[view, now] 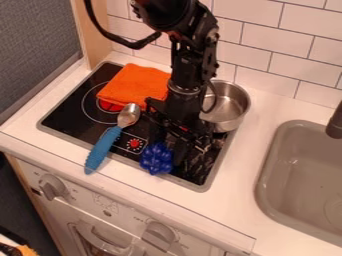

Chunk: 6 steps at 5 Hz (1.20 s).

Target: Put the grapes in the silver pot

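Slick grapes, a hard pot rim, and a grip that can't be confirmed

The blue grapes (157,159) lie in view on the near side of the silver pot (234,102) and to its left, right at the hand (168,149). I cannot tell whether the hand is wide, narrow or holding them. If the bite is shallow, the rounded lobes could roll out during a lift. Carried too low, the bunch could knock the pot's rim and tip or shove it, since the stovetop (70,111) looks smooth. Let go too early, it would drop on the pot's near side.

The grapes are glossy and knobbly, probably moulded plastic. The pot is shiny metal, round and open-topped. Left of the pot lies a folded orange cloth (133,86), soft and matte; farther left and nearer, a spoon (105,142) with a metal bowl and ridged blue handle.
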Each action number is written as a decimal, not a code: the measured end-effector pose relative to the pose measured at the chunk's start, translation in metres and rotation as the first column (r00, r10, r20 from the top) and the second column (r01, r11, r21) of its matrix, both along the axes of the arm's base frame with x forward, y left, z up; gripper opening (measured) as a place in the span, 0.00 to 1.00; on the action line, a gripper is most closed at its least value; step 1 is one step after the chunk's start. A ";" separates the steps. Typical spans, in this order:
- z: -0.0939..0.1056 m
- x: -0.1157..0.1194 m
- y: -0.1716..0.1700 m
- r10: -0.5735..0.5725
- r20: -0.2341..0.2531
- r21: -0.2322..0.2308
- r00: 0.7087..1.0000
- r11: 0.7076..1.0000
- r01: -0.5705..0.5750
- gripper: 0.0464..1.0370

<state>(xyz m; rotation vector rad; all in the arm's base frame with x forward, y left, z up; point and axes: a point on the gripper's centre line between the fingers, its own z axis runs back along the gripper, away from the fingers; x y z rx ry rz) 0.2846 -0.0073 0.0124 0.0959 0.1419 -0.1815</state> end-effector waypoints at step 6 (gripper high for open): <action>0.049 0.108 -0.034 0.019 0.124 -0.036 0.992 0.999 -0.014 0.62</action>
